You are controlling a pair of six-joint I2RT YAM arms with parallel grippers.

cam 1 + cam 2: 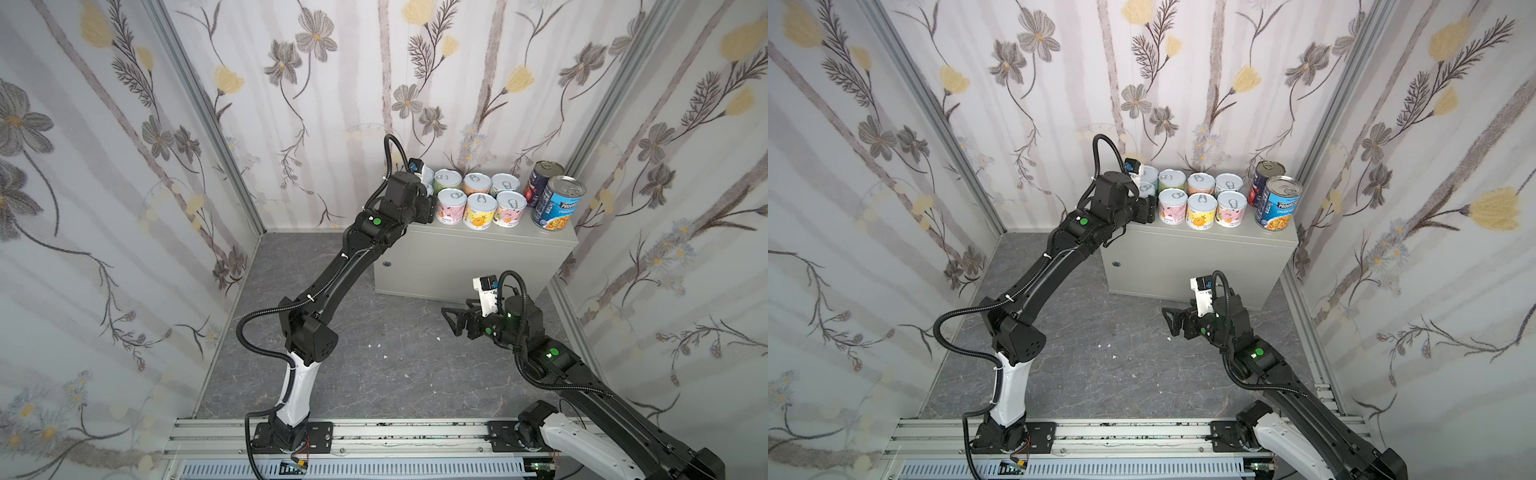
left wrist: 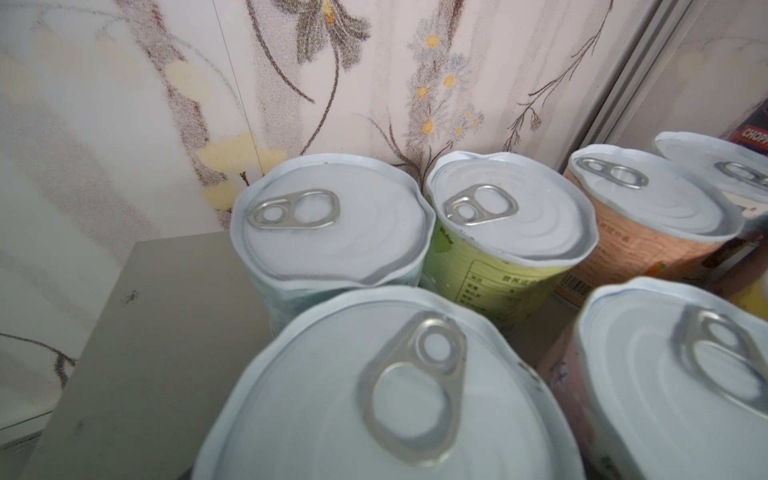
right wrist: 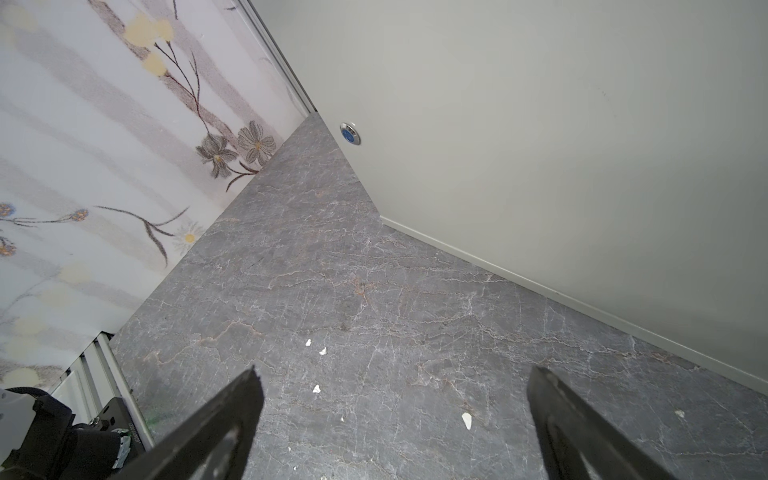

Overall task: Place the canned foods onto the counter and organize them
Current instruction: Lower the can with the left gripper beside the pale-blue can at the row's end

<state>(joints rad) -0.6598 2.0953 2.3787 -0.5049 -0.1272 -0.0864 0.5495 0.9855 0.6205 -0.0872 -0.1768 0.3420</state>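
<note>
"PROGRES" on blue soup can (image 1: 1278, 208); "CHOPP" on navy-and-red can (image 2: 754, 135)

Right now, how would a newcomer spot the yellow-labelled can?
On the light-grey metal cabinet by the back wall, short cans stand in two rows. The yellow-labelled can sits in the front row between two pink-labelled ones; only it shows orange fruit.
</note>
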